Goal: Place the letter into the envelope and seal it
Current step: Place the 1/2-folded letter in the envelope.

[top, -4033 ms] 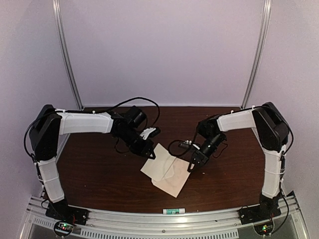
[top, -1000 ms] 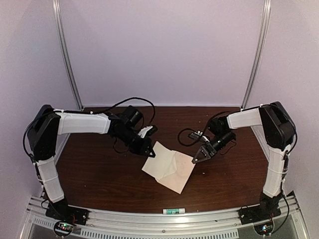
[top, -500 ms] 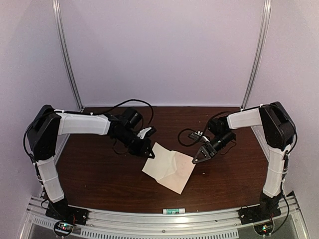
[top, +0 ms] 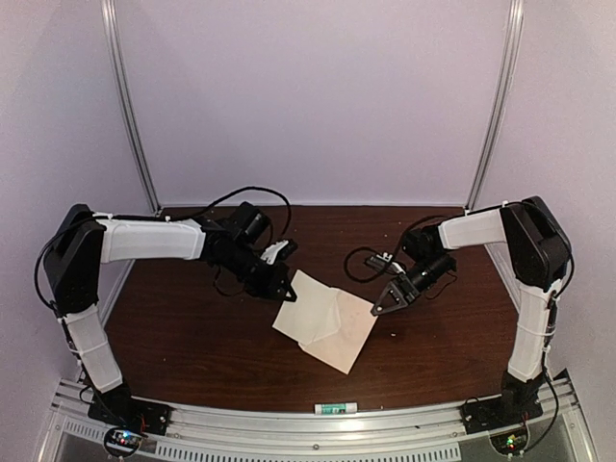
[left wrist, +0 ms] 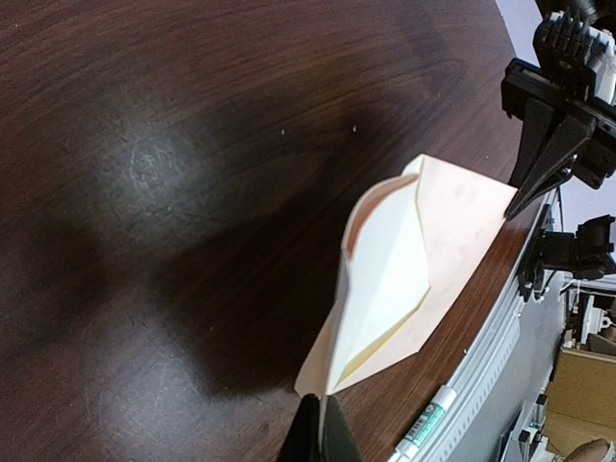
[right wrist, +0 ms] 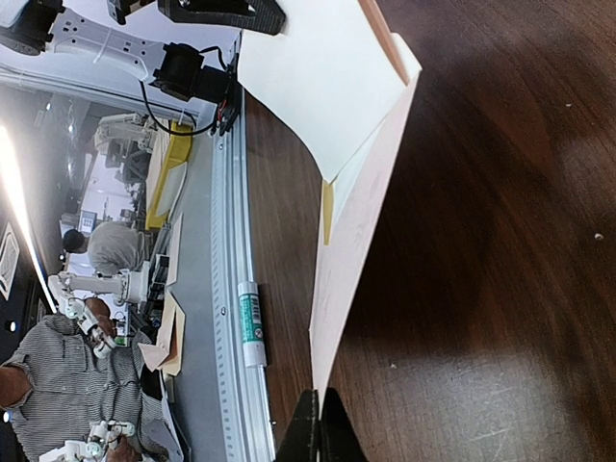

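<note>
The pale cream letter [top: 310, 310] lies partly over the tan envelope [top: 348, 339] at the table's middle. My left gripper [top: 288, 294] is shut on the middle of the letter's left edge and lifts it. In the left wrist view the letter [left wrist: 385, 279] rises from the gripper [left wrist: 320, 435] and the envelope [left wrist: 462, 217] lies beyond it. My right gripper [top: 376, 310] is shut on the envelope's right corner. From the right wrist the envelope [right wrist: 371, 241] runs up from the gripper [right wrist: 320, 435], with the letter [right wrist: 318, 87] behind. Whether the letter sits inside the envelope is unclear.
A green-and-white glue stick [top: 334, 409] lies on the metal rail [top: 289, 423] at the near edge, also seen as the glue stick [right wrist: 250, 322] from the right wrist. The dark wooden table [top: 192, 337] spreads around the papers. Two metal poles stand at the back.
Over the last second my left arm has drawn slightly up and left with the letter's edge. The right gripper holds still; four seconds ago it stood lower and further left.
</note>
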Available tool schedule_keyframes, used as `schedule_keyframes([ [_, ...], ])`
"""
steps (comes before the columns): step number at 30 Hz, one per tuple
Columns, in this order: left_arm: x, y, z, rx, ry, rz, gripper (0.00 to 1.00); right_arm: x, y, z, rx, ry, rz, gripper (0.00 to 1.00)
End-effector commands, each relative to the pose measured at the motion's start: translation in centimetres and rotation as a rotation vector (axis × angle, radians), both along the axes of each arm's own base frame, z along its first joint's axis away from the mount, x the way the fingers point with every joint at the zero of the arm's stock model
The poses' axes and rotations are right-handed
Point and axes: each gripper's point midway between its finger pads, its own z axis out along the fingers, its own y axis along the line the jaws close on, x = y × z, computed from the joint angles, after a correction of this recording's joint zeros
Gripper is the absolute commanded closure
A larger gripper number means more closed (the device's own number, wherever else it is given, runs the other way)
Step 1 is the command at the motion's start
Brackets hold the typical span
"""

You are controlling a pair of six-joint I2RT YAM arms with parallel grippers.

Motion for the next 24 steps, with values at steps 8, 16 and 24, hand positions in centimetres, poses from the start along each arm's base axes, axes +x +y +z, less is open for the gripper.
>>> schedule_keyframes([
  [8, 0.4, -0.1, 1.0, -0.032, -0.010, 0.022, 1.00, 0.4, -0.3, 1.5, 0.046, -0.020, -0.016, 1.00],
  [16, -0.1, -0.8, -0.2, -0.035, 0.060, -0.008, 1.00, 0.3, -0.3, 1.5, 0.051, -0.028, -0.008, 1.00],
  [24, -0.8, -1.6, -0.4, -0.073, 0.112, -0.043, 1.00, 0.3, -0.3, 1.1, 0.041, -0.019, -0.007, 0.99],
])
